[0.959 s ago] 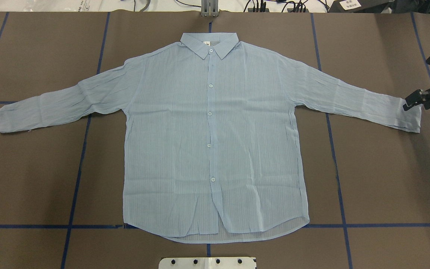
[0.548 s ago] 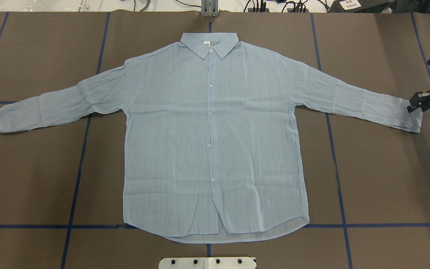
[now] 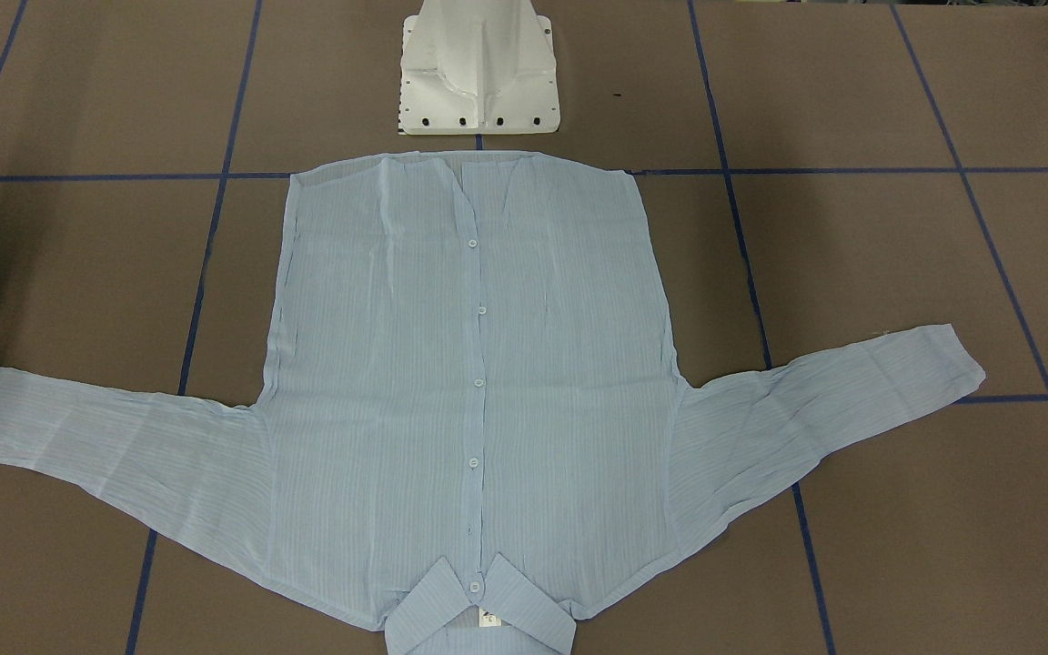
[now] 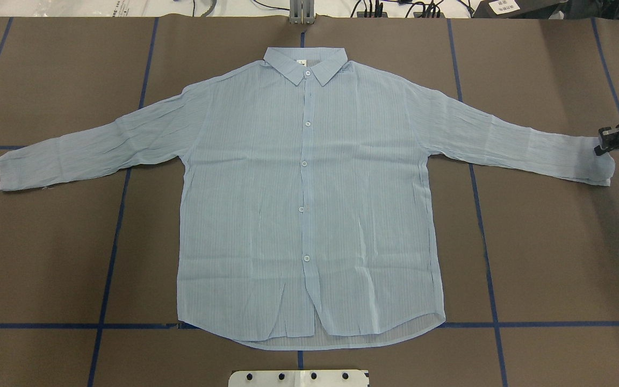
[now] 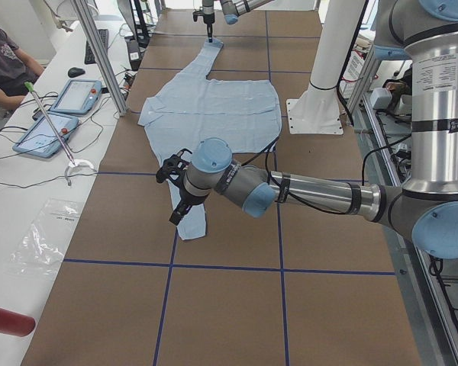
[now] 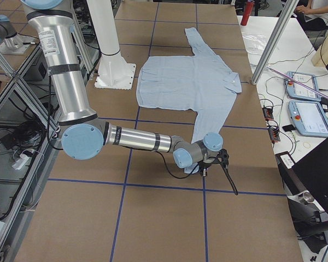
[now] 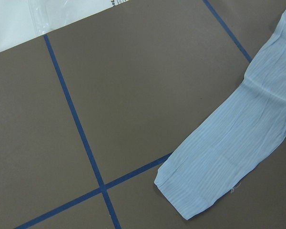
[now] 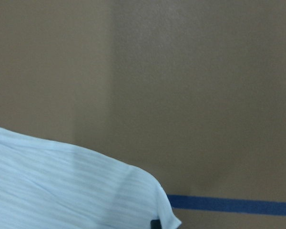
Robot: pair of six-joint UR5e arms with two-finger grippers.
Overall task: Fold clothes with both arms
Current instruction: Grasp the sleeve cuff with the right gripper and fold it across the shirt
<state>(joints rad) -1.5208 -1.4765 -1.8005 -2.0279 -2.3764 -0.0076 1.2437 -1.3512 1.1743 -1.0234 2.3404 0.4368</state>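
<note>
Because the shirt point(image 4: 309, 204) lay flat and button-side up across the middle of the tabletop point(image 4: 556, 258), collar toward the far edge and hem toward the near edge by the white base point(image 4: 299, 378), its 2 sleeves ran out long toward the left and right edges. The right claw point(image 4: 605, 144) sat at the far corner of the right cuff point(image 4: 591, 164), its fingers looking pinched together on the fabric. The sleeve stretched from it back toward the tabletop's centre, so I judged a fold would carry that cuff inward along the sleeve's own line. The left claw point(image 5: 174, 200) hung above the left cuff point(image 4: 11, 172), apart from it; whether it was open or closed I could not tell. Each arm was nearer its own sleeve. The tabletop was matte brown, gridded with blue tape point(image 4: 110, 252). White benches with 2 tablets point(image 5: 76, 95), cables and a seated person point(image 5: 0, 61) ran along the far edge.
</note>
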